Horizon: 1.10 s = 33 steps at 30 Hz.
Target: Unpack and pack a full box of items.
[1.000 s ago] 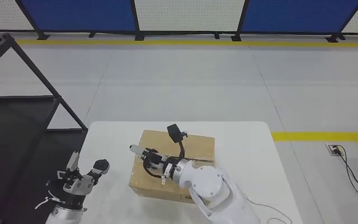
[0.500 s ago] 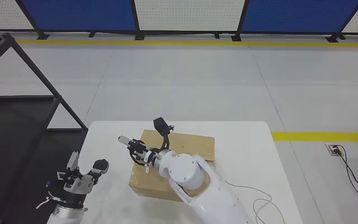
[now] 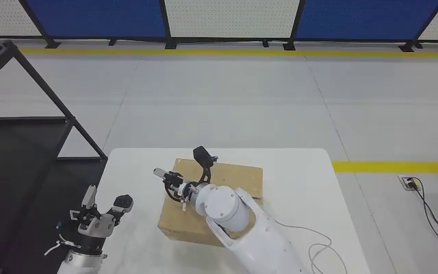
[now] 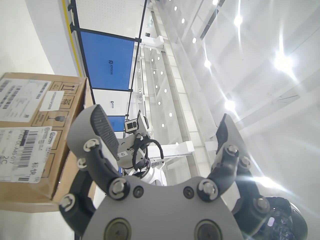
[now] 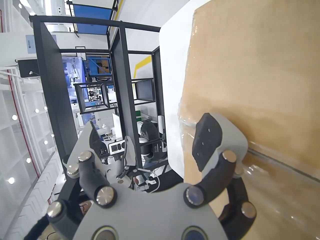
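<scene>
We find the right gripper [image 3: 180, 164] spread apart at the far left corner of the box [image 3: 239, 179]; the left gripper [image 3: 106, 198] is likewise apart, near left.

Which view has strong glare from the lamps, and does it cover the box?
Left wrist view: ceiling lamps flare in streaks beside the left hand, away from the box. Right wrist view: clear tape on the box shines. Top view: even light.

left end effector [image 3: 106, 200]: fingers spread | right end effector [image 3: 179, 164]: fingers spread

Brown cardboard box [image 3: 241, 177] — closed, taped — on white table [image 3: 304, 205].
</scene>
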Each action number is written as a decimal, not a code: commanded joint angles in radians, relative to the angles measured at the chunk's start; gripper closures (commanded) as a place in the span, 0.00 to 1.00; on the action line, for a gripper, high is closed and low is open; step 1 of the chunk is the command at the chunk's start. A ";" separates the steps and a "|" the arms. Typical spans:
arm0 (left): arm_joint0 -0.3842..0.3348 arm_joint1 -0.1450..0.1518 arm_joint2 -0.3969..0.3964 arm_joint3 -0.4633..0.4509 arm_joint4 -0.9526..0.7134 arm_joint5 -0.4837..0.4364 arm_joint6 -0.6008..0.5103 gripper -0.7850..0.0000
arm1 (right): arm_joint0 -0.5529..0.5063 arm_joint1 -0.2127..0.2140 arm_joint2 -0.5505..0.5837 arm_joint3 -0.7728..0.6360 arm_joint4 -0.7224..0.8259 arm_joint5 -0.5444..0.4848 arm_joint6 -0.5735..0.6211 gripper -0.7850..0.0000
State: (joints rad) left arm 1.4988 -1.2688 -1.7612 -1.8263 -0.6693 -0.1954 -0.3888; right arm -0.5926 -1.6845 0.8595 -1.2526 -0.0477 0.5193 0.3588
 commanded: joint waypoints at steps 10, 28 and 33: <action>0.000 0.000 0.000 0.000 0.000 0.000 0.000 0.00 | -0.110 0.038 0.097 -0.131 -0.076 0.054 0.038 0.00; 0.000 0.000 0.000 0.000 0.000 0.000 0.000 0.00 | -0.315 0.097 0.300 -0.349 -0.136 0.121 0.059 0.00; 0.000 0.000 0.000 0.000 0.000 0.000 0.000 0.00 | -0.374 0.110 0.351 -0.410 -0.137 0.120 0.053 0.00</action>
State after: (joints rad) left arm 1.4988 -1.2688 -1.7612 -1.8263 -0.6693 -0.1954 -0.3888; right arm -0.9556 -1.5764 1.2005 -1.6512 -0.1853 0.6386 0.4149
